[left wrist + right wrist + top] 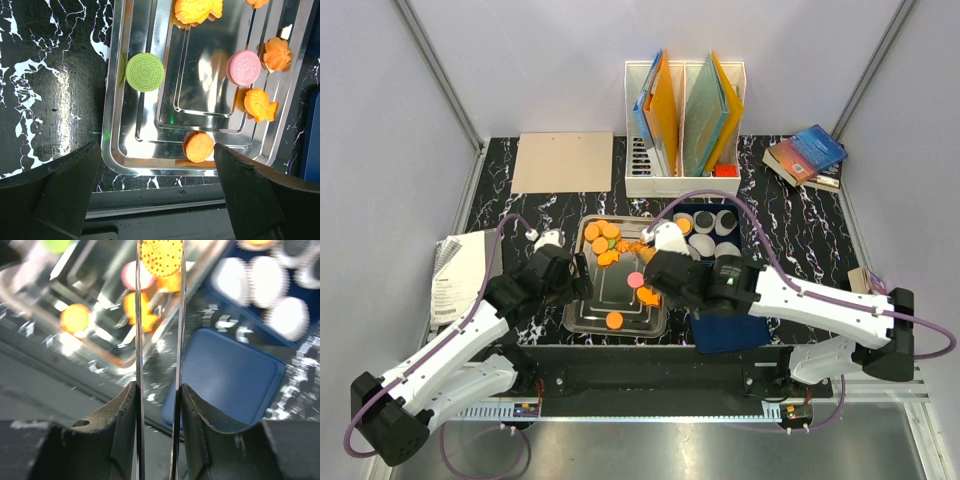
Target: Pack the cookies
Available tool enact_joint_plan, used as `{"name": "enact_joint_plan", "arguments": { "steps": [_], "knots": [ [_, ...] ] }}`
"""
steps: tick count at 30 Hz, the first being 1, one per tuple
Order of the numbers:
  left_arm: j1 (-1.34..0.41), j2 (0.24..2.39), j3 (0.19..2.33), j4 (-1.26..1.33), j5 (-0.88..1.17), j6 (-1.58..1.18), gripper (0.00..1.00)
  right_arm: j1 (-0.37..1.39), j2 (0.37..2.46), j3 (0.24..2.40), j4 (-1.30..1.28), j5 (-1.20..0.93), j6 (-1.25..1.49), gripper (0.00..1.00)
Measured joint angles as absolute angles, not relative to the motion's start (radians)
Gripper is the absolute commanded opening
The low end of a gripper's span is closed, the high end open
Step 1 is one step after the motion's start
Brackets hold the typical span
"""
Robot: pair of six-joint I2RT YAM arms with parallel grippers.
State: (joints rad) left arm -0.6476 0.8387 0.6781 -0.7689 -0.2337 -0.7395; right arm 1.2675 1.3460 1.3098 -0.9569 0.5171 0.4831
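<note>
Left gripper (156, 150): spread wide with nothing between the fingers, over the near left corner of the tray (112, 100).
Right gripper (160, 275): two thin blades pinched on a dotted orange cookie (161, 255), gripped by its rim above the right edge of the tray; view blurred.
Tray: shiny stepped metal, in the middle of the black marbled table (500, 215).
Cookies (605, 245): mostly orange, heaped at the far end of the tray.
Loose pieces: green cookie (145, 72) by the left rim; pink cookie (244, 67) toward the right; flower-shaped orange piece (277, 54) just right of the pink one; fish-shaped orange piece (260, 105) just near of it; plain round orange cookie (199, 147) at the near end.
Blue box (240, 315): right of the tray, with white paper cups (287, 315) inside.
Blue lid (225, 375): flat on the table, near of the box.
Far edge: file holder (685, 180) with folders in the middle, books (805, 155) to the right, cardboard sheet (563, 160) to the left.
Left edge: papers (455, 275).
</note>
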Motion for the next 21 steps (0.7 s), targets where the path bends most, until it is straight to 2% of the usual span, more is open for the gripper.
{"name": "enact_joint_plan", "arguments": {
  "steps": [9,21],
  "knots": [
    [-0.648,0.847,0.678,-0.768,-0.236,-0.739,0.99,0.938,1.186,1.231,-0.964,0.531,0.407,0.39],
    [-0.648,0.873,0.678,-0.769,-0.237,-0.739,0.99,0.831,1.227,1.102,-0.870,0.458,0.340,0.39]
  ]
}}
